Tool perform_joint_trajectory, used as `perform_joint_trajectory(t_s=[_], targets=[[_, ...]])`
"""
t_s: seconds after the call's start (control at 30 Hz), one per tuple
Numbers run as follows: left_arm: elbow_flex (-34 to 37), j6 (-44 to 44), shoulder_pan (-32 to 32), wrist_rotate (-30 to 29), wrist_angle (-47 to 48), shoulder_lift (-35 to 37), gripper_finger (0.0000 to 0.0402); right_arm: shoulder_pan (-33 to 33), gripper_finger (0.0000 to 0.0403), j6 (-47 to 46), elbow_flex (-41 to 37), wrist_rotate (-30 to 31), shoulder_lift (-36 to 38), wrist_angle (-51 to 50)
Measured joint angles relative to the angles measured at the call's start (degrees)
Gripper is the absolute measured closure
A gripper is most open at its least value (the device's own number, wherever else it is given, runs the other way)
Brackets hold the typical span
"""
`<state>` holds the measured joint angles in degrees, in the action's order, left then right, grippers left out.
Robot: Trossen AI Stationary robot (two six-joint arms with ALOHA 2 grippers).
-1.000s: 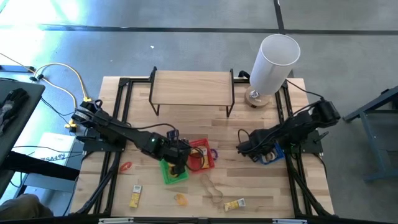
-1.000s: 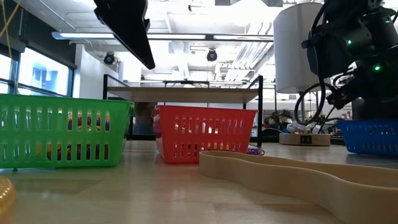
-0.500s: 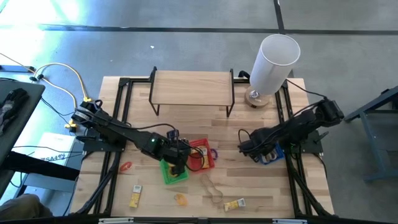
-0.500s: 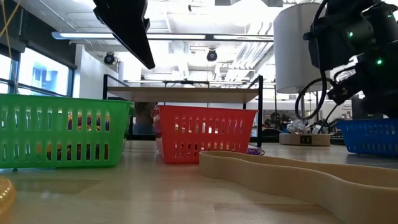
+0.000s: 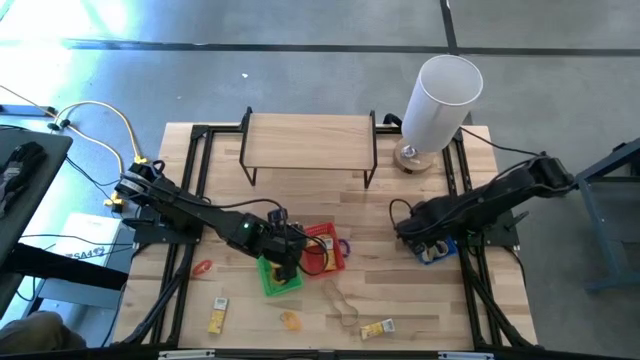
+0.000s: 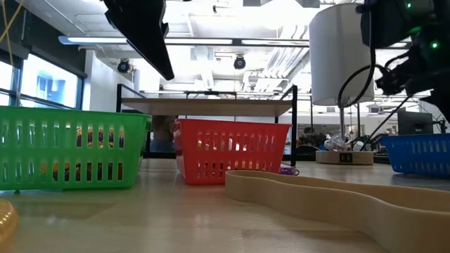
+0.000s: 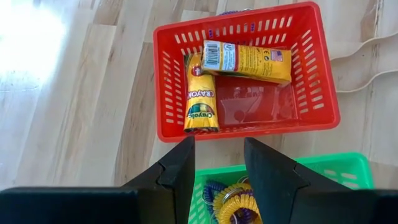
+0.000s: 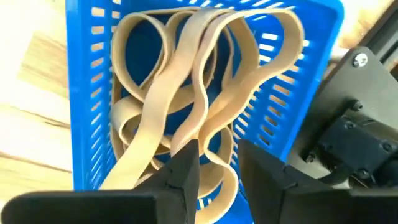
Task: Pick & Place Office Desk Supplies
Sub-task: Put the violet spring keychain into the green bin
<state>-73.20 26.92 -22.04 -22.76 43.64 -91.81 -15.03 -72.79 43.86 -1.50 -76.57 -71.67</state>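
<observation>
My left gripper hangs open over the green basket, where purple and yellow coiled rings lie between its fingers. The red basket next to it holds two yellow crayon packets. My right gripper hovers open over the blue basket, which is full of tan rubber bands. Loose on the table are an orange ring, a yellow packet, a yellow ring, tan bands, another packet and a purple ring.
A wooden shelf on a black frame stands at the far side. The tall white cylinder stands at the far right corner. Black rails run along both table sides. In the low view a tan band lies close in front.
My right arm has drawn back toward the table's right edge and risen, with its gripper shifting a little to the right over the blue basket. My left arm has kept still.
</observation>
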Motion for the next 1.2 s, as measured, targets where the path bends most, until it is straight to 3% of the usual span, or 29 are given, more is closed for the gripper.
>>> perform_joint_trajectory(t_s=[0.23, 0.47, 0.67, 0.97, 1.07, 1.2], targets=[[0.3, 0.0, 0.0, 0.0, 0.0, 0.0, 0.0271, 0.0, 0.0318, -1.2, 0.0, 0.2, 7.1, 0.8], [0.3, -0.6, 0.0, 0.0, 0.0, 0.0, 0.0271, -1.9, 0.0324, 1.2, 0.0, 4.7, 14.5, 5.1], [0.3, -0.6, 0.2, 0.0, -0.2, 0.0, 0.0271, -6.6, 0.0324, 15.3, 0.0, 14.1, 17.2, 19.8], [0.3, -0.6, 0.5, 0.0, -0.5, 0.0, 0.0271, -9.1, 0.0323, 43.3, 0.0, 20.6, 9.2, 47.7], [0.3, -0.6, 0.4, 0.0, -0.5, 0.0, 0.0271, -7.7, 0.0311, 46.0, 0.1, 20.7, 3.7, 52.3], [0.3, -0.6, 0.4, 0.0, -0.5, 0.0, 0.0271, -4.1, 0.0266, 45.8, 0.0, 20.9, -3.9, 55.4]])
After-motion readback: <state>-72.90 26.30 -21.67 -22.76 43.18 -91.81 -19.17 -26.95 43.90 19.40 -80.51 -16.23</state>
